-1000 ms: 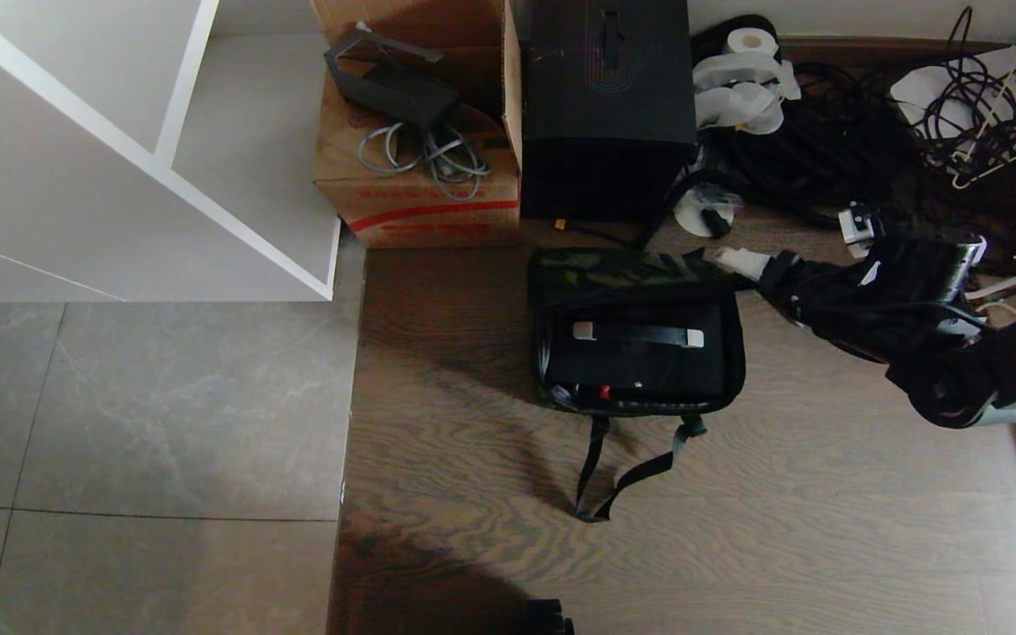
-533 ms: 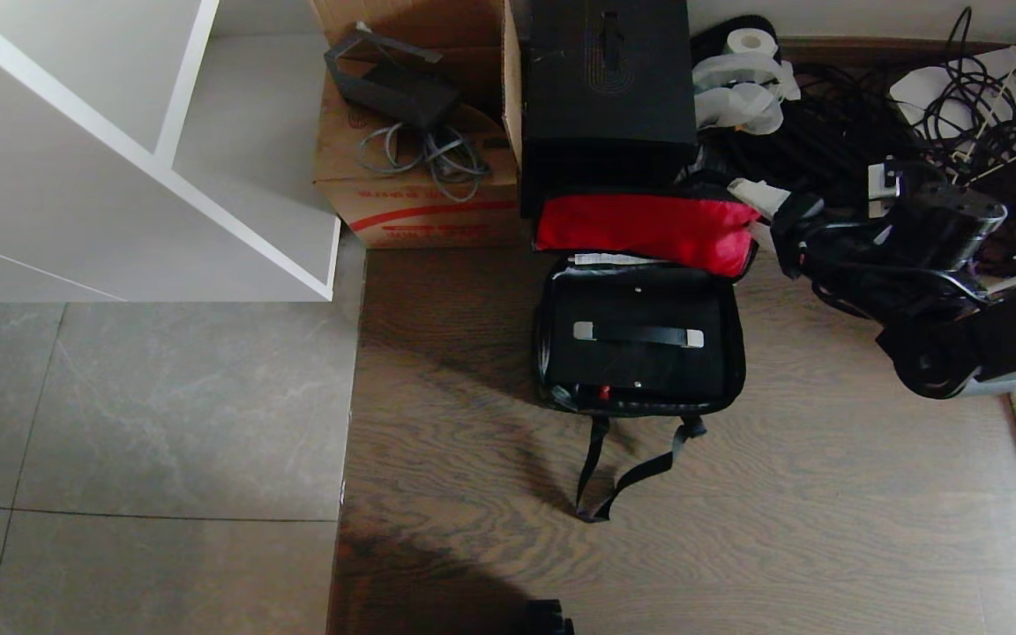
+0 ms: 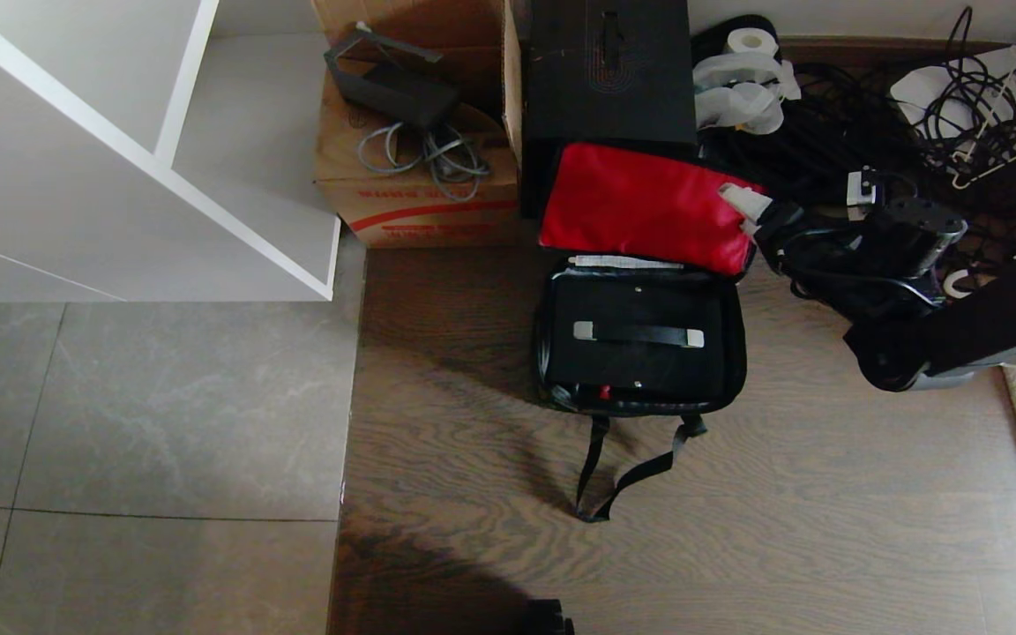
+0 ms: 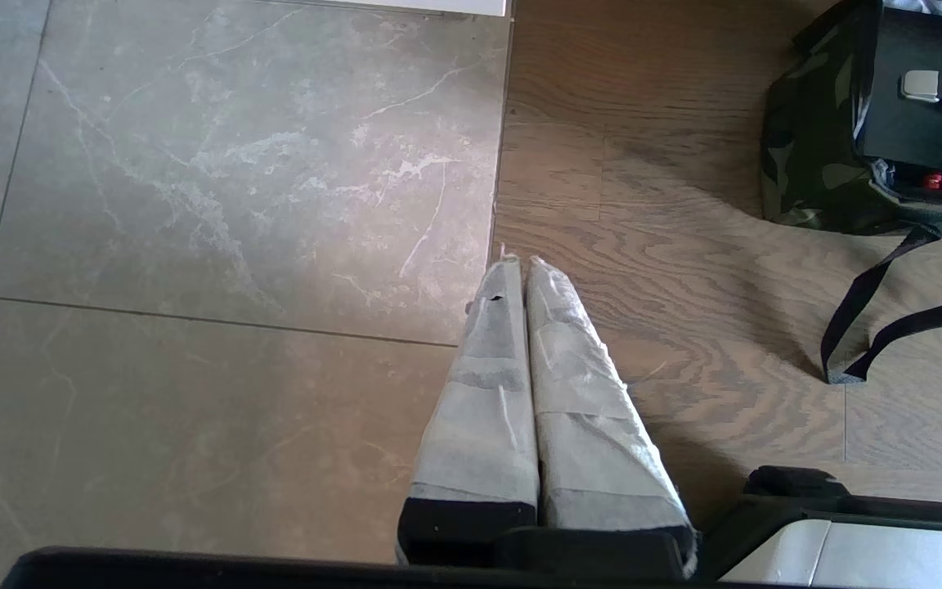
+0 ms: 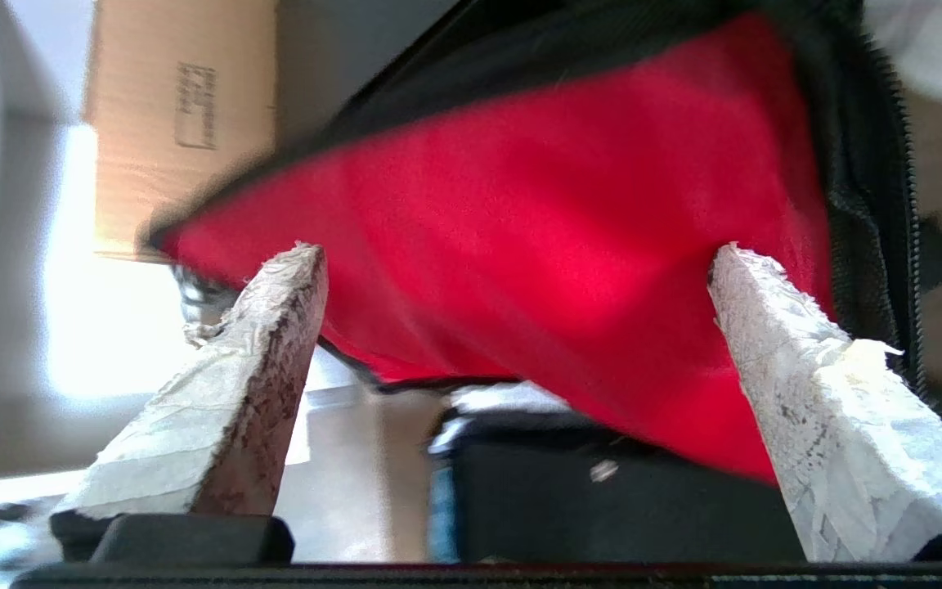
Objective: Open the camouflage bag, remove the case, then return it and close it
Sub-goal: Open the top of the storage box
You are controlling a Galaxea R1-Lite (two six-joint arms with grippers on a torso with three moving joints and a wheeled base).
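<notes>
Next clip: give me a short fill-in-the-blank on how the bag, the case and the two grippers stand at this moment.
1. The lid of the camouflage bag is flipped up, showing its ____ lining.
2. The case lies ____ the bag.
3. The right gripper, beside the lid's edge, has its fingers ____.
4. The left gripper, over bare floor, is ____.

Missing words: red; inside; open; shut

The case sits partly hidden in the camouflage bag; its lower edge seems covered.
</notes>
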